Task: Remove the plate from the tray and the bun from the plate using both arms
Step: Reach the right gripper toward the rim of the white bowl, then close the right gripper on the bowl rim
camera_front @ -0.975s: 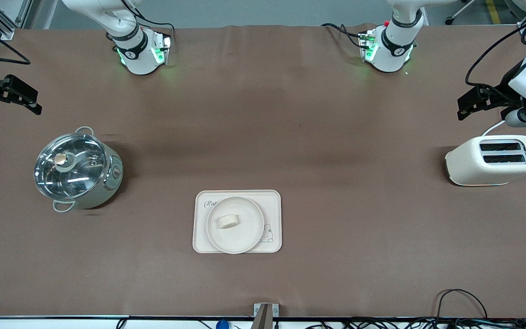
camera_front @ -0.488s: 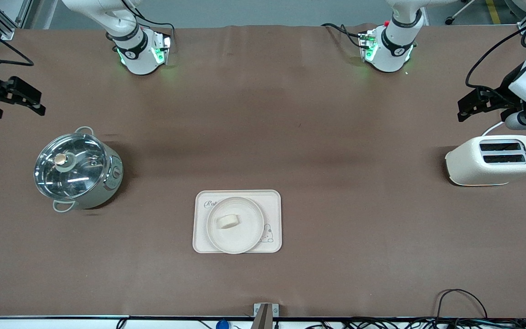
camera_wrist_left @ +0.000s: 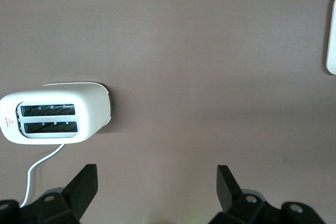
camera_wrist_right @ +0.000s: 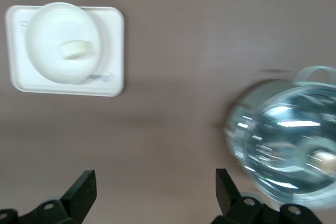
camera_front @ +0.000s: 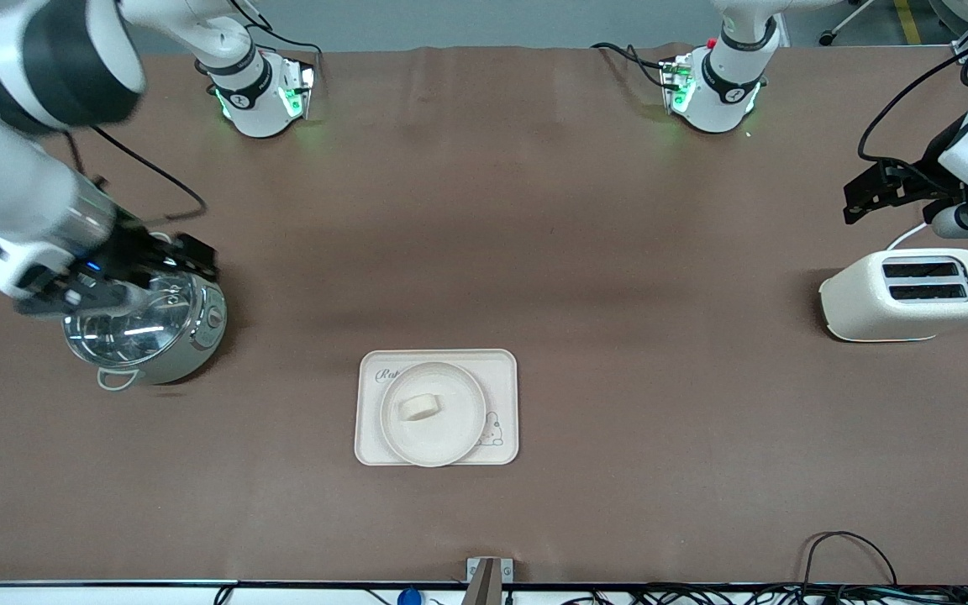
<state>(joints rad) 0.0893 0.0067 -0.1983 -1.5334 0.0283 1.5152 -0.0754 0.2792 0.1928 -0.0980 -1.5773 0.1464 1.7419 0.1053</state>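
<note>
The round cream plate [camera_front: 453, 430] lies on the rectangular cream tray [camera_front: 502, 368] near the front camera, mid-table. The small pale bun [camera_front: 419, 407] lies on the plate. My right gripper [camera_front: 195, 255] hangs open and empty over the lidded steel pot [camera_front: 175, 338], toward the right arm's end of the table. Its wrist view shows its open gripper [camera_wrist_right: 155, 186], the plate [camera_wrist_right: 50, 64], the bun [camera_wrist_right: 76, 49] and the pot [camera_wrist_right: 286, 148]. My left gripper [camera_front: 859, 198] is open and empty above the table beside the toaster [camera_front: 870, 302]; in its wrist view the gripper [camera_wrist_left: 156, 178] has nothing between its jaws.
The white two-slot toaster [camera_wrist_left: 94, 109] with its cord stands at the left arm's end of the table. The tray's edge [camera_wrist_left: 332, 40] shows in the left wrist view. Cables hang along the table edge nearest the front camera.
My right arm has swung in from the table's end and now hangs over the pot. The left gripper has hardly moved. Plate, bun and tray have not moved.
</note>
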